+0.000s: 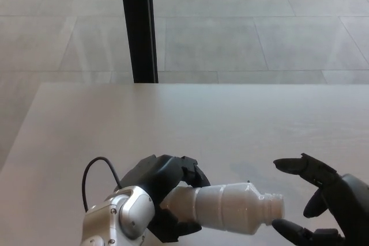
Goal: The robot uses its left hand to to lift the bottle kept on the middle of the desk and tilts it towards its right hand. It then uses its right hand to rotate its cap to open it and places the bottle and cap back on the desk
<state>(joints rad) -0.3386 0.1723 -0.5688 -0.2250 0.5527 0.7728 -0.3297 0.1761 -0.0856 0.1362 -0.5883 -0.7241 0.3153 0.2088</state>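
My left hand [164,191] is shut on a white plastic bottle [230,207], held above the desk at the lower middle of the head view. The bottle lies nearly level, its neck pointing right toward my right hand. Its threaded neck [272,208] looks bare; I see no cap on it and none on the desk. My right hand [323,205] is open at the lower right, fingers spread just beyond the bottle's mouth, one lower fingertip almost at the neck. Whether it touches the bottle is unclear.
The pale desk [190,125] stretches ahead to its far edge. A black post [138,24] stands behind that edge on the grey tiled floor. A black cable [95,171] loops by my left wrist.
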